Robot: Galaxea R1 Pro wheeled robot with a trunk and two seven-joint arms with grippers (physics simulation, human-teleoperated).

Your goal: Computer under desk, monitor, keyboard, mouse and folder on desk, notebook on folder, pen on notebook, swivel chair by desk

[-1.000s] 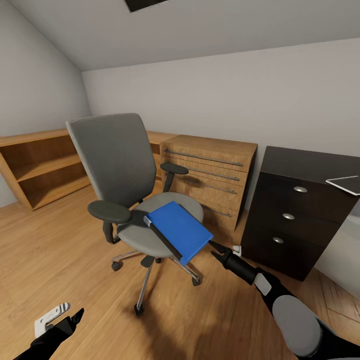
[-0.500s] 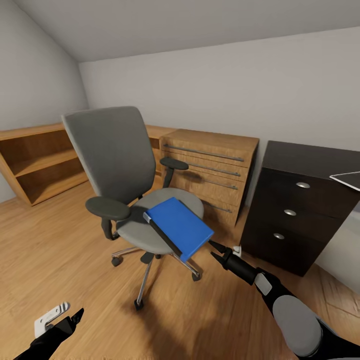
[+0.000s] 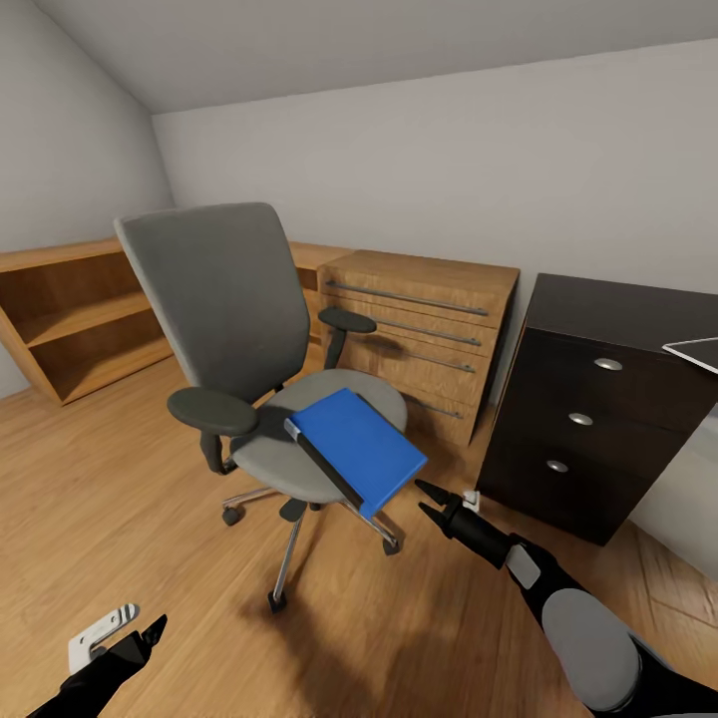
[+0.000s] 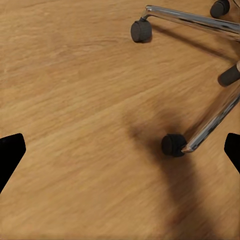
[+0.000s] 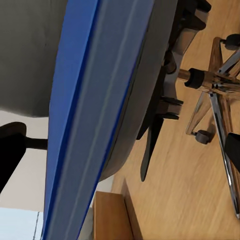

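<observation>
The swivel chair (image 3: 224, 299) with grey seat and back stands mid-floor. The blue folder (image 3: 357, 447) lies on its seat, one corner jutting over the front edge. My right gripper (image 3: 425, 499) is open, just below and in front of that corner, not touching it. The right wrist view looks along the folder's edge (image 5: 95, 100) from in front of the seat, past the open gripper (image 5: 120, 150). My left gripper (image 3: 150, 636) hangs open low over the floor, near the chair's chrome base (image 4: 205, 132). The black desk (image 3: 598, 329) stands at right, with the notebook (image 3: 698, 352) at the picture's edge.
A light wooden drawer chest (image 3: 424, 329) stands against the wall between chair and desk. A low wooden shelf (image 3: 80, 319) runs along the left wall. The chair's casters (image 4: 173, 145) and legs spread over the wood floor (image 3: 130, 519).
The whole view has shifted slightly as the camera moved, so the chair sits a bit higher and left in the picture. Both grippers keep their places and stay open.
</observation>
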